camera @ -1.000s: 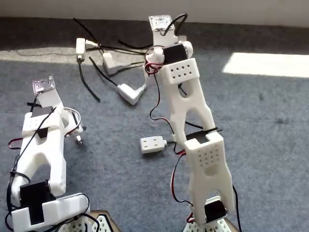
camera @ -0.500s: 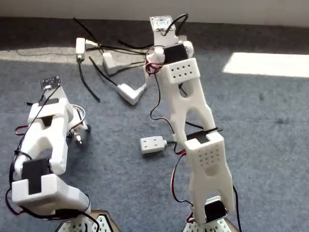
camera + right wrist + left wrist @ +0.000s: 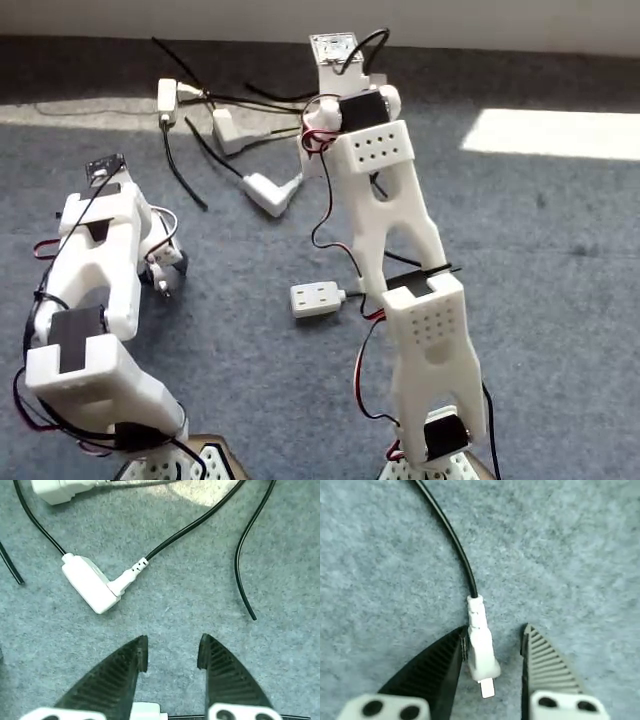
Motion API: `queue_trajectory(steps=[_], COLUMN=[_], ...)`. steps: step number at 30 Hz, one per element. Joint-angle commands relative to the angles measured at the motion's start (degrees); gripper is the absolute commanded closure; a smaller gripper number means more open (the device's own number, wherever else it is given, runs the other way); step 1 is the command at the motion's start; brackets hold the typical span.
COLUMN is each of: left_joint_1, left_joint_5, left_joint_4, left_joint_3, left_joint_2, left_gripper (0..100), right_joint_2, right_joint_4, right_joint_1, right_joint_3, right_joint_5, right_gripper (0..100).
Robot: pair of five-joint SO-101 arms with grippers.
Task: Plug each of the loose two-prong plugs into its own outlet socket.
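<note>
A white two-prong plug (image 3: 481, 650) on a black cable (image 3: 447, 530) lies on the grey carpet between the fingers of my left gripper (image 3: 494, 629). It rests against one finger, and the jaws stand open around it. In the high view that gripper (image 3: 163, 278) sits at the left. A white outlet socket (image 3: 317, 298) lies mid-floor beside the right arm (image 3: 385, 200). My right gripper (image 3: 172, 645) hovers open over bare carpet, short of a white angled plug (image 3: 90, 582).
More white plugs (image 3: 265, 192) (image 3: 225, 130) and a white block (image 3: 167, 100) lie at the back among tangled black cables (image 3: 185, 170). A loose cable end (image 3: 245, 580) lies off to one side of the right gripper. A sunlit patch (image 3: 550, 132) lies at the right.
The left arm has turned its gripper slightly by the plug at the left. The right arm has not moved.
</note>
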Motion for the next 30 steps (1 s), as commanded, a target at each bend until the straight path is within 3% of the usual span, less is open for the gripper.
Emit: queue_trajectory(steps=[1, 18, 21, 26, 30], left_joint_1=[-1.7, -0.8, 3.0, 13.2, 22.8], left_joint_5=[0.3, 0.5, 0.9, 11.5, 13.5], left_joint_4=[0.7, 1.2, 4.8, 14.5, 16.3], left_joint_3=[-1.8, -6.5, -13.8, -29.3, -38.7], left_joint_2=[0.4, 0.1, 0.0, 0.0, 0.1], left_gripper=[91, 99, 99, 99, 99], right_joint_2=[-3.5, -5.7, -9.1, -16.3, -20.2], right_joint_4=[2.2, 2.2, 2.2, 2.2, 2.2], right_joint_1=[0.7, 1.8, 2.6, 4.7, 9.5], right_joint_3=[0.0, 8.7, 8.3, 8.4, 8.5], right_joint_5=[0.6, 0.7, 0.7, 0.7, 0.7], right_gripper=[82.8, 82.8, 82.8, 82.8, 82.8])
